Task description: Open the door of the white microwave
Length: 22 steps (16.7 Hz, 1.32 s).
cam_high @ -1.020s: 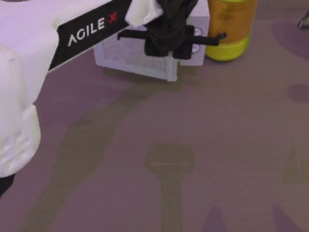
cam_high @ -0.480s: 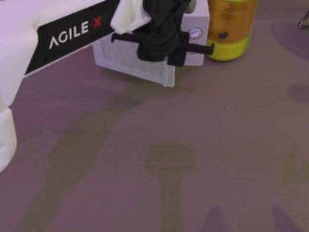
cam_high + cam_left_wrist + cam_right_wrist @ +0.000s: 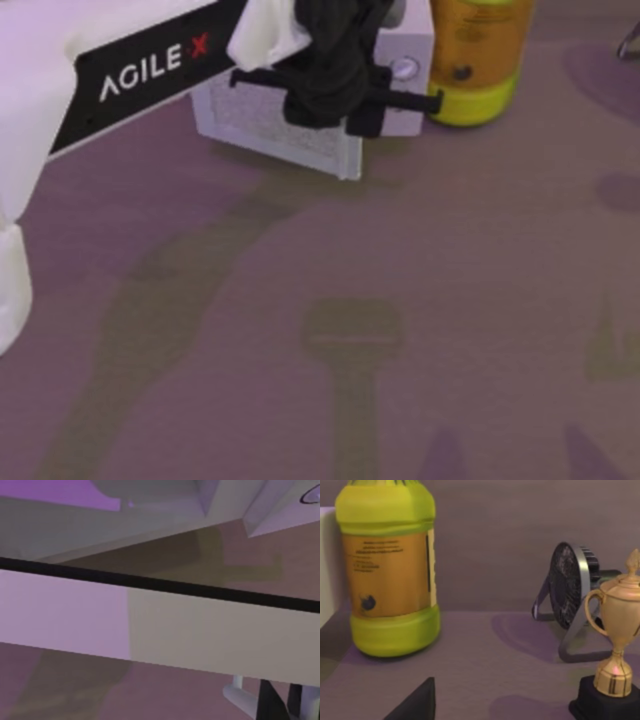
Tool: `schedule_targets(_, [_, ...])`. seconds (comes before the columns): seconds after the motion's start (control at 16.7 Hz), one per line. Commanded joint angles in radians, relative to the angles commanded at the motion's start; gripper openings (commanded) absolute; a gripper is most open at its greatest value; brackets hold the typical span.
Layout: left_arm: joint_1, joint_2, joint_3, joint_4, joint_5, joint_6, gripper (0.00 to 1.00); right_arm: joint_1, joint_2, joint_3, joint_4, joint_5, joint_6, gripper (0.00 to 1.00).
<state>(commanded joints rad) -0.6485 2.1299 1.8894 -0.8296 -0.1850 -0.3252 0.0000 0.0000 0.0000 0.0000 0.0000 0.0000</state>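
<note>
The white microwave (image 3: 418,45) stands at the table's far edge, one silvery knob (image 3: 405,68) showing. Its door (image 3: 270,125), with the grey mesh window, hangs ajar, hinged at the left with its free edge (image 3: 350,160) swung out toward the front. My left gripper (image 3: 355,110) reaches in from the left and sits over that free edge. In the left wrist view the door's edge (image 3: 200,635) fills the picture, and the dark fingers (image 3: 272,702) are shut round the pale handle (image 3: 240,696). My right arm is parked outside the top view; one dark fingertip (image 3: 422,700) shows, far off-centre.
A yellow-green jar (image 3: 478,60) stands touching the microwave's right side. The right wrist view shows that jar (image 3: 390,570), a small dark fan (image 3: 570,595) and a gold trophy (image 3: 617,630) on a black base.
From one second ago my left arm drew back to the left and the door's free edge swung out a little. Over the last half second almost nothing moved.
</note>
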Motion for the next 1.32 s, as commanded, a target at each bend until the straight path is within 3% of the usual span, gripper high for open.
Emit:
schedule_targets(1.02, [0.0, 0.0, 0.0, 0.0, 0.0, 0.0, 0.0, 0.0, 0.0, 0.0, 0.0, 0.0, 0.0, 1.0])
schedule_targets(1.32, [0.006, -0.041, -0.063, 0.03, 0.028, 0.044, 0.0, 0.0, 0.0, 0.0, 0.0, 0.0, 0.0, 1.0])
